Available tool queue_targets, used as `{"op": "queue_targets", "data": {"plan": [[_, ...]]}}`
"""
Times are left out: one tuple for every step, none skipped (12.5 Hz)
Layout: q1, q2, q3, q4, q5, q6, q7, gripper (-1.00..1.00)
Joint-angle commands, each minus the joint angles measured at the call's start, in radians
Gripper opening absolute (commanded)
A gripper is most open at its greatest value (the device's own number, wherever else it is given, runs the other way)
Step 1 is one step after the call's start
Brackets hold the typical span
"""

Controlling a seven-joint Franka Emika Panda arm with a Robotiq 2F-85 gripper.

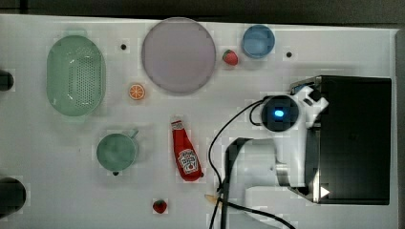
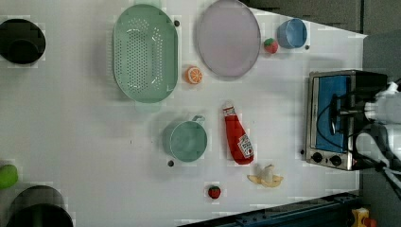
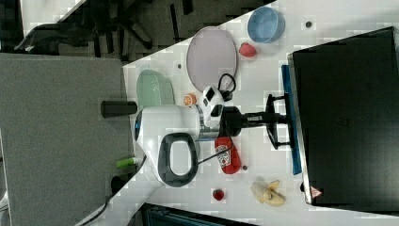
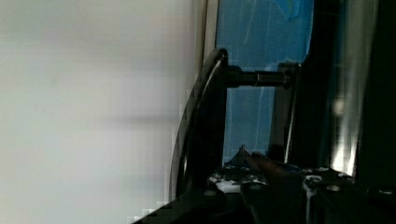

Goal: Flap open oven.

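Top view. Looking down on a white table point(image 1: 43, 157). At the top view's right end, the oven point(image 1: 358, 143), big and boxy with a black top. Right beside it on the top view's left, the white robot arm point(image 1: 286, 148), reaching over to the oven's front.

In the right view, can see the black claw point(image 3: 275, 117) pointing straight at the oven's front. Closed on the black bar handle point(image 3: 273, 136), gripping it near its middle. Same handle up close in the wrist view, with blue glass behind it.

In the left view, can see the blue glass door point(image 2: 326, 94) inside a silver frame, with black knobs point(image 2: 326, 158) at one end. Looks a little out from the front, so partly open.

Well apart from the oven, over on the top view's left:
- a red ketchup bottle point(image 1: 185, 152) lying down near the middle
- a green cup point(image 1: 116, 151) to the top view's left of the bottle
- a green strainer point(image 1: 76, 75) at the far left end
- an orange slice point(image 1: 136, 91) just beside the strainer
- a big pale round plate point(image 1: 179, 55)
- a strawberry point(image 1: 230, 57) between the plate and a blue bowl point(image 1: 258, 41)
- one more strawberry point(image 1: 159, 206) near the table's edge

In the left view, a peeled banana point(image 2: 267, 177) near the bottle.
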Motion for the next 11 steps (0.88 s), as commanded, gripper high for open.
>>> {"op": "queue_targets", "data": {"plan": [[0.113, 0.111, 0.077, -0.025, -0.089, -0.046, 0.312, -0.65], [0.138, 0.130, 0.086, -0.022, -0.121, -0.081, 0.395, -0.65], [0.164, 0.150, 0.091, -0.018, -0.155, -0.113, 0.479, -0.65], [0.190, 0.172, 0.097, -0.013, -0.196, -0.138, 0.554, -0.65], [0.216, 0.199, 0.102, -0.004, -0.237, -0.159, 0.632, -0.65], [0.241, 0.231, 0.105, 0.009, -0.277, -0.175, 0.698, -0.65], [0.264, 0.268, 0.105, 0.027, -0.310, -0.190, 0.751, -0.65], [0.286, 0.306, 0.106, 0.046, -0.333, -0.206, 0.784, -0.65], [0.307, 0.347, 0.107, 0.068, -0.350, -0.217, 0.795, -0.65], [0.326, 0.387, 0.108, 0.098, -0.361, -0.227, 0.805, -0.65], [0.343, 0.429, 0.109, 0.128, -0.374, -0.236, 0.806, -0.65]]}}
